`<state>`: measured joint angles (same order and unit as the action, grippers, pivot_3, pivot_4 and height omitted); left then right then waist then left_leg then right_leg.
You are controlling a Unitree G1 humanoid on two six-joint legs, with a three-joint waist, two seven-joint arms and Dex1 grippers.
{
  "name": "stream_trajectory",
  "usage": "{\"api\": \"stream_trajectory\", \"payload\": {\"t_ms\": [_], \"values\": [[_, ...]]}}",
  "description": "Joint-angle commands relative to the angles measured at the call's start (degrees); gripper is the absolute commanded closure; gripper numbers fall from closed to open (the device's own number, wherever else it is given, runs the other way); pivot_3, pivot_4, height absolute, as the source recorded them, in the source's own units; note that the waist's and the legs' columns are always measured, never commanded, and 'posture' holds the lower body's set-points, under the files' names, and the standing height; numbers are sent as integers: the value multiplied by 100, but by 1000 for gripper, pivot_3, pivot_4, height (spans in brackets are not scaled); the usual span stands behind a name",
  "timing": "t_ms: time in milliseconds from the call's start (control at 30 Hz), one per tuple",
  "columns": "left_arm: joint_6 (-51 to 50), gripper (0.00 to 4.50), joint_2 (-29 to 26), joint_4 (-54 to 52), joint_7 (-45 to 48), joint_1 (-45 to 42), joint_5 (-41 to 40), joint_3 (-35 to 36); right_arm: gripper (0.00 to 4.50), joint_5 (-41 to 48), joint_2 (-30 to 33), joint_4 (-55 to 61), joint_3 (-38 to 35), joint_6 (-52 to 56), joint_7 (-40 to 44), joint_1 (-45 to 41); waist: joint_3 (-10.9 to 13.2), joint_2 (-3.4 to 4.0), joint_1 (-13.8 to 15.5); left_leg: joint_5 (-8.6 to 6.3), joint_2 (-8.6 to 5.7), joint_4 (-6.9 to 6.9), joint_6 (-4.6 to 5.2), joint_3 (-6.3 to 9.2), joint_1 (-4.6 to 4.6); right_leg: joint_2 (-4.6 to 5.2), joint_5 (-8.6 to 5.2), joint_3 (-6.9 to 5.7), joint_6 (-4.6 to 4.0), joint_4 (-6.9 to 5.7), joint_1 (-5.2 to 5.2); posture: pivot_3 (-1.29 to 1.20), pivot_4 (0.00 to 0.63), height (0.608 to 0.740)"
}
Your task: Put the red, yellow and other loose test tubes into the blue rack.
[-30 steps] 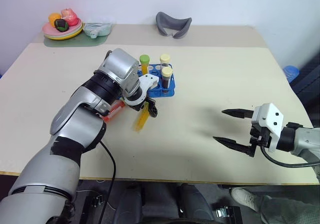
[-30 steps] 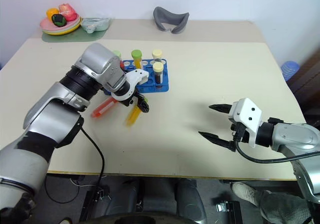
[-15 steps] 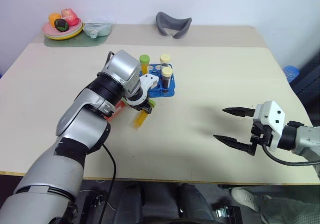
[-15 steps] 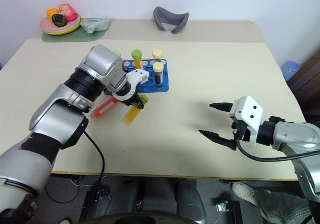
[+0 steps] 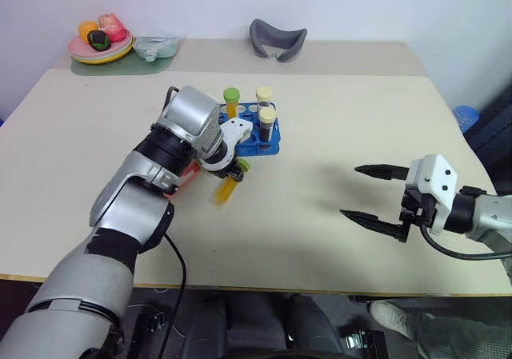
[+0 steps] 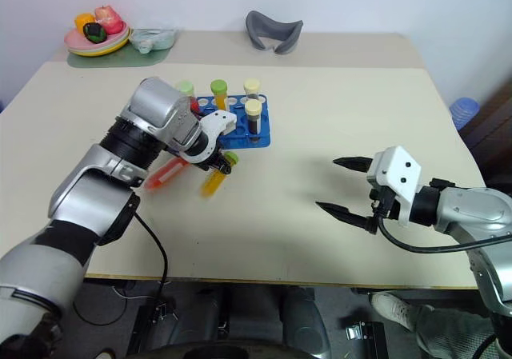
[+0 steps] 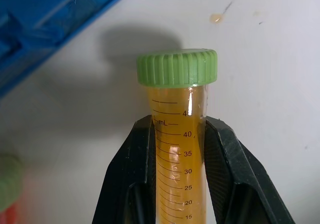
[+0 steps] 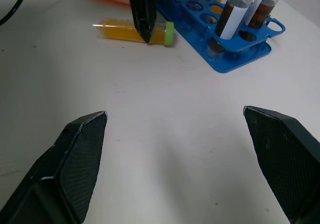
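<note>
My left gripper (image 7: 177,149) has just closed its jaws on the yellow tube (image 5: 227,189), pinching it below its green cap where it lies on the worktop (image 5: 336,135) just in front of the blue rack (image 5: 272,139). A second ago those jaws stood open over it. The pickup now looks ready to begin. The red tube (image 6: 164,173) lies just beside the yellow one. My right gripper (image 5: 376,195) hangs well apart, jaws wide open and empty.
</note>
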<state>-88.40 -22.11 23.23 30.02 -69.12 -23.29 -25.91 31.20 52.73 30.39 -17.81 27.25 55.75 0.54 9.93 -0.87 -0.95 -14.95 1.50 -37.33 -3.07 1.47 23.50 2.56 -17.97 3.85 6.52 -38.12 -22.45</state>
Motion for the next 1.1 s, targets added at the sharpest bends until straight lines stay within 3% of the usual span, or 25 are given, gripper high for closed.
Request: {"api": "stream_trajectory", "payload": {"t_ms": [33, 167, 433, 500, 600, 767, 1100], "values": [[615, 3773, -381, -1082, 1, 235, 192, 151, 0, 154, -92, 24, -91, 1, -109, -156, 0, 1, -4, 1, 1, -1, -1, 0, 0, 0, 0, 0, 0, -1, 2, 0, 150, 740], [495, 3773, -725, -2327, 71, 798, -61, 584, 0, 249, -347, -56, 25, 37, -338, -354, -1, 1, 4, 0, 1, -2, -1, 0, -1, 2, 0, 1, 0, 0, 3, 0, 150, 740], [450, 3773, -807, -3885, -187, 1607, -245, 1688, 0, 270, -426, -379, 239, 49, -247, -676, -1, 2, 15, -1, 0, -7, 1, 4, 0, 4, 0, 2, 0, -1, 4, 0, 150, 740], [1271, 3773, -698, -4280, -519, 2008, 32, 1981, 0, 252, -394, -545, 326, 49, -172, -859, -2, 3, 13, -1, 1, -6, 1, 5, -1, 3, 0, 0, 0, -2, 6, 0, 150, 740], [2554, 3773, -738, -4669, -912, 2539, 644, 1765, 0, 208, -366, -775, 428, 45, -90, -1112, -2, 3, 4, -1, 5, -7, 1, 5, -4, 2, 0, 4, 0, -5, 3, 0, 150, 740], [4676, 3773, -328, -4613, -1808, 3246, 1667, 1684, 0, 170, -352, -896, 459, 40, -30, -1191, -3, 3, 48, -2, 2, -7, 3, 0, -3, 6, 1, 5, 0, 2, 8, 0, 150, 740], [7539, 3773, 963, -2796, -2303, 3567, 2050, 1857, 0, 114, -240, -930, 379, 83, -52, -1185, -3, 2, 40, -4, 0, -12, 7, -7, -1, 6, 1, 4, 1, 0, 7, 0, 150, 740]]}}
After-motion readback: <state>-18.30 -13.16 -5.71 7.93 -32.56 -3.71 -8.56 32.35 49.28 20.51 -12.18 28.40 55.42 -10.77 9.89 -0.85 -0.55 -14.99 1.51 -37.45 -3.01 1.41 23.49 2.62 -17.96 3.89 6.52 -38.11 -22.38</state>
